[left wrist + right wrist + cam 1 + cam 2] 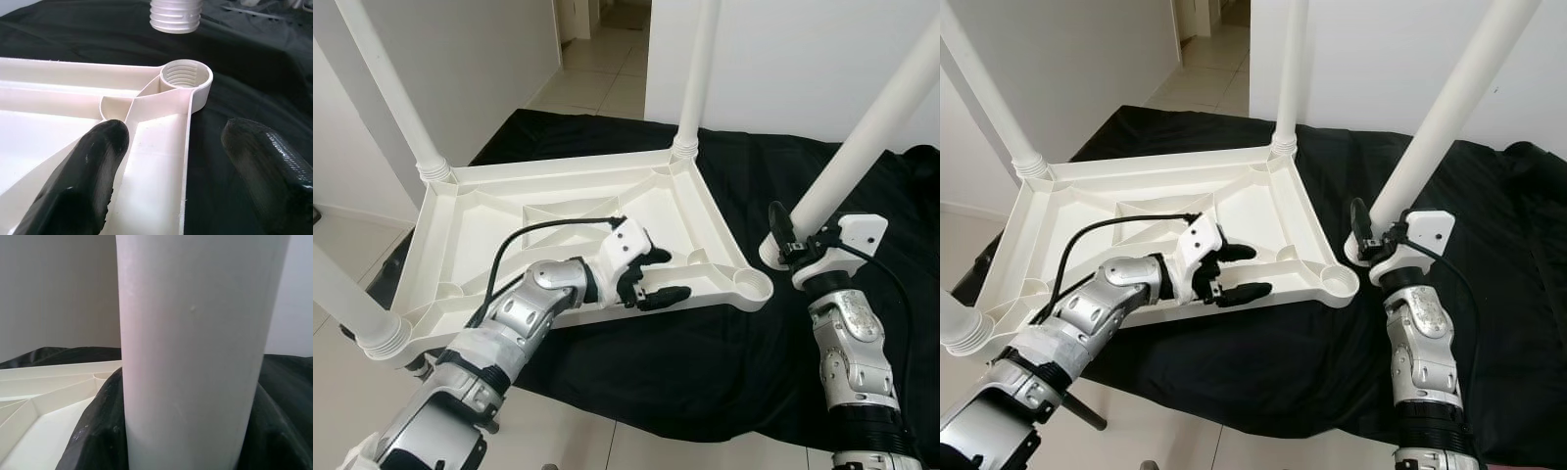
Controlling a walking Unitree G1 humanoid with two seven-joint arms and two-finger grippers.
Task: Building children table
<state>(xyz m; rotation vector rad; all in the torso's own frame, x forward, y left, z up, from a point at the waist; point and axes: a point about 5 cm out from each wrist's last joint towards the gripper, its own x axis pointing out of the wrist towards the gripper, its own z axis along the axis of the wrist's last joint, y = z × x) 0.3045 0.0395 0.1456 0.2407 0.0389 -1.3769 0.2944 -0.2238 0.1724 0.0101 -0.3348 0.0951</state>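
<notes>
White plastic table top (pixel 558 220) is lying upside down on a black cloth (pixel 724 362), ribbed underside facing up. The cloth is spreading over a raised table, with a pale tiled floor (pixel 597 69) below; white walls (pixel 783 59) are standing behind, with a doorway opening at the top between them. No brand, label or writing is readable anywhere.

Three white legs are standing screwed into corner sockets: far-left leg (pixel 391 98), far-right leg (pixel 697 73), near-left leg (pixel 342 299). The near-right corner socket (pixel 185 78) is sitting open, threads showing inside.

Left gripper (pixel 651 277) is reaching over the table top's near edge, just beside that open socket. Its fingers (pixel 83 166) are spread apart, holding nothing; in the left wrist view one finger is lying over the inside of the frame and the other over the cloth outside, with the edge rim between them.

Right gripper (pixel 793 245) is clamped around the fourth leg (pixel 871 127), near its lower end. This leg is tilting, its top leaning away to the right, and its threaded end (pixel 175 14) is hanging just beyond the open socket, apart from it, above the cloth. In the right wrist view the leg (pixel 195 352) is sitting close up between the black fingers (pixel 93 440).
</notes>
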